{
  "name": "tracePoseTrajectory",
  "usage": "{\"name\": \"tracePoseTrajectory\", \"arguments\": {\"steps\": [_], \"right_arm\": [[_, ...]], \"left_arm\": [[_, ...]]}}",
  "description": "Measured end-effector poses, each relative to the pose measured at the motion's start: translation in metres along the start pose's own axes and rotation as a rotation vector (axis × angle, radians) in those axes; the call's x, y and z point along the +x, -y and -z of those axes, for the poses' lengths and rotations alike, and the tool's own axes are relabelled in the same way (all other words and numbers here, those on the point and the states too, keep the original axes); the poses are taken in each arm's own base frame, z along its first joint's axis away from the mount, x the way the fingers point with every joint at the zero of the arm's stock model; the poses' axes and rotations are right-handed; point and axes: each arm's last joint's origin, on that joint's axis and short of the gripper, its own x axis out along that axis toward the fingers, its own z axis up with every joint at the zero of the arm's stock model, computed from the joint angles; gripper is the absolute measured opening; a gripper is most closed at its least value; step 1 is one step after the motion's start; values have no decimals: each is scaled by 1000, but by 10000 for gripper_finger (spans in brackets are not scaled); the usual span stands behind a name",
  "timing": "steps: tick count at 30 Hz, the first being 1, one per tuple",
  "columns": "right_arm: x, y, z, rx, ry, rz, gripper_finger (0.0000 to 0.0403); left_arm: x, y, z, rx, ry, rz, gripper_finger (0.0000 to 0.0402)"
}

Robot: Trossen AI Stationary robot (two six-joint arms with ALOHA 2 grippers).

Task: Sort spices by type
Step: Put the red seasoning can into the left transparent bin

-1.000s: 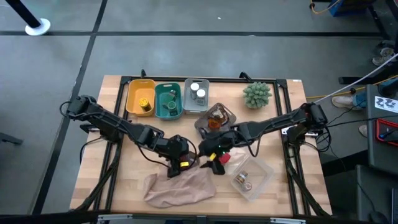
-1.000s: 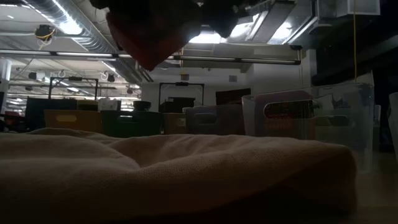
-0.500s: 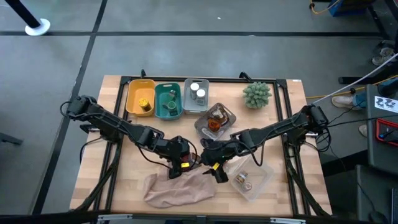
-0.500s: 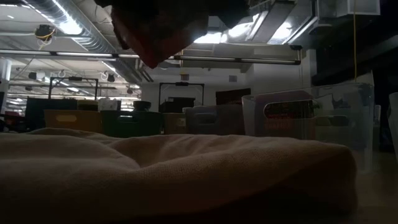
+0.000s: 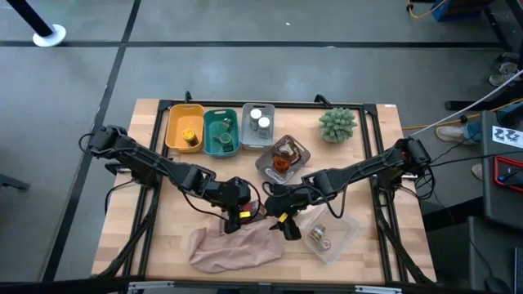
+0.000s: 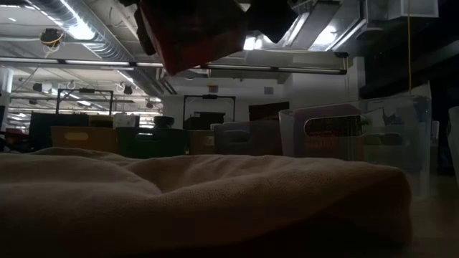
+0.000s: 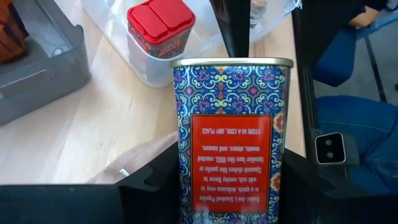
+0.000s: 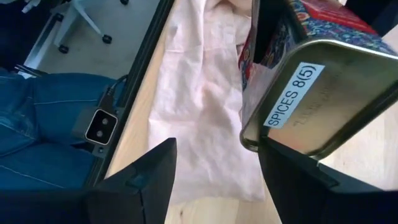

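A spice tin point(image 7: 231, 137) with a blue ornate pattern and a red label is held above the beige cloth, as the low view shows point(image 6: 190, 32). My left gripper point(image 5: 237, 214) is shut on it, its fingers on either side of the tin in the left wrist view point(image 7: 230, 186). My right gripper point(image 5: 276, 216) is open and faces the left one. In the right wrist view point(image 8: 217, 168) the tin's metal base point(image 8: 311, 99), labelled "SPICES 8(5)", stands just over one of its fingers point(image 8: 305, 180). My left gripper pinches the tin by its two narrow sides point(image 7: 180, 168), near the end closest to the wrist. The tin lies along the fingers with its base end pointing toward the right gripper. It is lifted clear of the cloth. My right gripper is close to the tin's base point(image 8: 292, 134); I cannot tell whether it touches.
The beige cloth point(image 5: 233, 245) lies crumpled under both grippers. A clear container point(image 5: 331, 233) holds a red-capped jar point(image 7: 160, 25). Yellow point(image 5: 185, 129), teal point(image 5: 221, 132) and grey point(image 5: 257, 126) bins line the far edge. A grey tray point(image 5: 283, 157) and a green plant ball point(image 5: 337, 124) sit nearby.
My right gripper has moved slightly toward the table's near edge. The left gripper has kept the tin held above the cloth, almost still.
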Motion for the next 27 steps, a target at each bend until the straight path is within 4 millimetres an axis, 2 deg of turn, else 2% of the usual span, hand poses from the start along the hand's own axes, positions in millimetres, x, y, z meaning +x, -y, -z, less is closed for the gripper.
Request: {"name": "tracePoseTrajectory", "arguments": {"steps": [8, 12, 20, 24, 27], "right_arm": [[0, -2, 2, 6, -34, -81, 227], [-4, -3, 9, 35, -115, -90, 227], [-53, -12, 1, 45, -219, 161, 227], [-80, -23, -1, -3, -236, 297, 227], [-92, -29, 4, -45, -273, 387, 227]], "left_arm": [[0, 3, -5, -5, 49, 27, 178], [-2, 3, -8, -10, 75, 21, 178], [-3, -2, -22, -149, 168, 66, 178], [4, -7, -30, -196, 209, 111, 178], [15, -12, -34, -205, 226, 131, 178]]}}
